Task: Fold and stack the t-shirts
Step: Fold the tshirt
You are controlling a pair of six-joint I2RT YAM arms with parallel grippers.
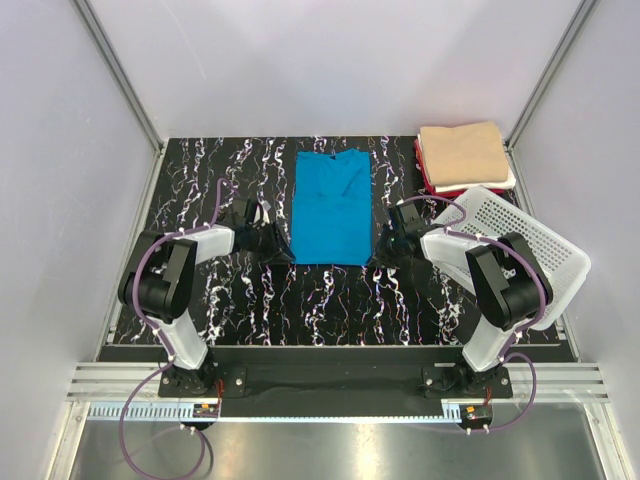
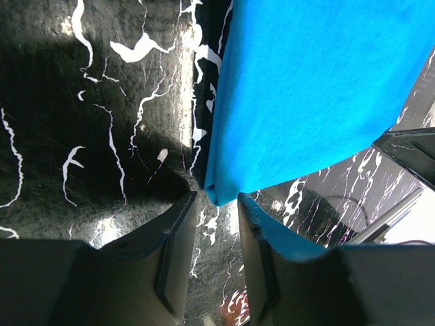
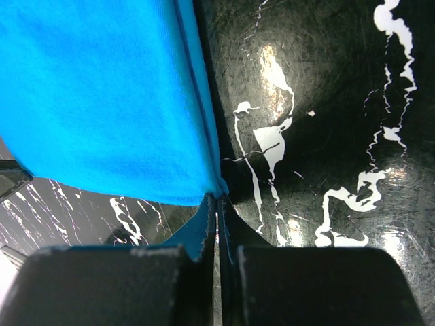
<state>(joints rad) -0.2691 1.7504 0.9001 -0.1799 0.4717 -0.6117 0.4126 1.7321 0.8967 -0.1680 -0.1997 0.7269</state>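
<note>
Two tools sit at the near corners of the blue tee (image 1: 333, 205), one on each side. My right tool (image 3: 217, 198) is clamped tight, fingers pressed together on the tee's near right corner, with a lip of blue cloth caught between them; past it the shirt's layered edge runs away along the dark marbled surface (image 1: 300, 300). My left tool (image 2: 217, 200) is at the near left corner with its fingers apart. The tip of the cloth hangs right at the mouth of the gap, and I can see bare surface between the pads, so nothing is pinched there. From the top camera both arms reach forward and inward, wrists low. The tee lies flat at the middle of the surface as a long narrow panel, collar at the far end and hem toward me. Well apart from it, at the far right corner, a tan tee (image 1: 462, 150) tops a small folded stack, with the edge of a red tee (image 1: 437, 189) showing beneath. Just nearer than the stack, a white basket (image 1: 530, 245) sits tilted at the right edge, beside my right arm.
</note>
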